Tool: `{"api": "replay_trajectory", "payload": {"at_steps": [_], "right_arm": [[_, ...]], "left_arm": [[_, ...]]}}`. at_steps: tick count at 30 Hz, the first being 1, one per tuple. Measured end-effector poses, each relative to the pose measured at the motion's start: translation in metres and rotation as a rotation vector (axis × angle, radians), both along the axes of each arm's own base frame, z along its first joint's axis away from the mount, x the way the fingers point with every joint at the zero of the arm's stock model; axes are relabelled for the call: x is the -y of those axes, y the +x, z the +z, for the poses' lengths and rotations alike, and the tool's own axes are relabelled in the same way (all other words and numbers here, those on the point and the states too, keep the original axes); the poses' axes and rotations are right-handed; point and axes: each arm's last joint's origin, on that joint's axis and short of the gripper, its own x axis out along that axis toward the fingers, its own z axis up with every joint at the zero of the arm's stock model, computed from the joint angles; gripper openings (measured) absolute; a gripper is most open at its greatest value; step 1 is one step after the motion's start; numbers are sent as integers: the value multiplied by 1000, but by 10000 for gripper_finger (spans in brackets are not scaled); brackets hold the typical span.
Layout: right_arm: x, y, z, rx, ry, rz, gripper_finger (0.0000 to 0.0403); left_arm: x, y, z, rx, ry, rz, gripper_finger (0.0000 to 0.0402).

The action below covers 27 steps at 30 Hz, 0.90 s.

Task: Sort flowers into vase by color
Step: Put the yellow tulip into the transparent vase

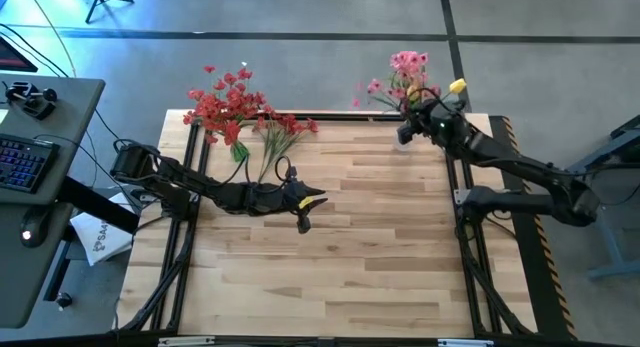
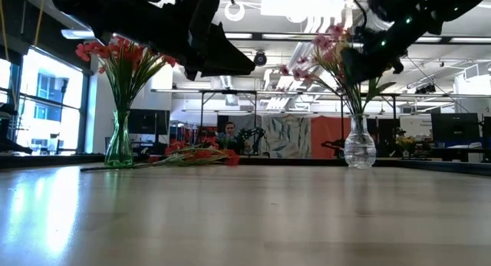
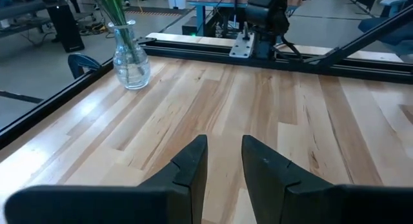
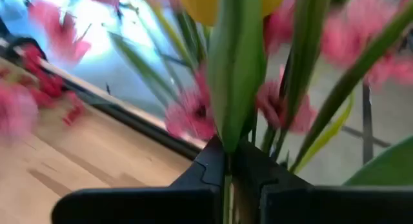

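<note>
A green vase at the table's far left holds red flowers. More red flowers lie loose on the table beside it. A clear vase at the far right holds pink flowers. My right gripper hovers over that vase among the pink blossoms, shut on a yellow flower. My left gripper hangs above the table's middle, pointing toward the right edge, its fingers a little apart with nothing between them. My right gripper pinches the yellow flower's green stem and leaf between its two fingers, a short way below the yellow bloom. The stem runs along the gap between the fingers and the bloom stands beyond their tips. The gripper and the pink blossoms hide the stem's lower end.
Black rails frame the table. A desk with a keyboard stands off the left edge. The table's near half is bare wood. A person sits in the room beyond the far edge.
</note>
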Motion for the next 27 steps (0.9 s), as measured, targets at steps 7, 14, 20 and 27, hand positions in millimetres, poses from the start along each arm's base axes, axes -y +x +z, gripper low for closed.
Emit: {"api": "replay_trajectory", "payload": {"at_steps": [7, 14, 20, 27], "right_arm": [[7, -4, -16, -105, 98, -22, 70], [-4, -15, 5, -83, 101, 7, 201], [-23, -25, 29, -1, 126, 117, 258], [-51, -28, 46, 134, 126, 345, 263]], "left_arm": [[1, 0, 0, 5, -17, 1, 85], [1, 0, 0, 7, -24, 3, 85], [1, -1, 0, -3, -26, -8, 85], [0, -13, 19, 2, -72, -17, 85]]}}
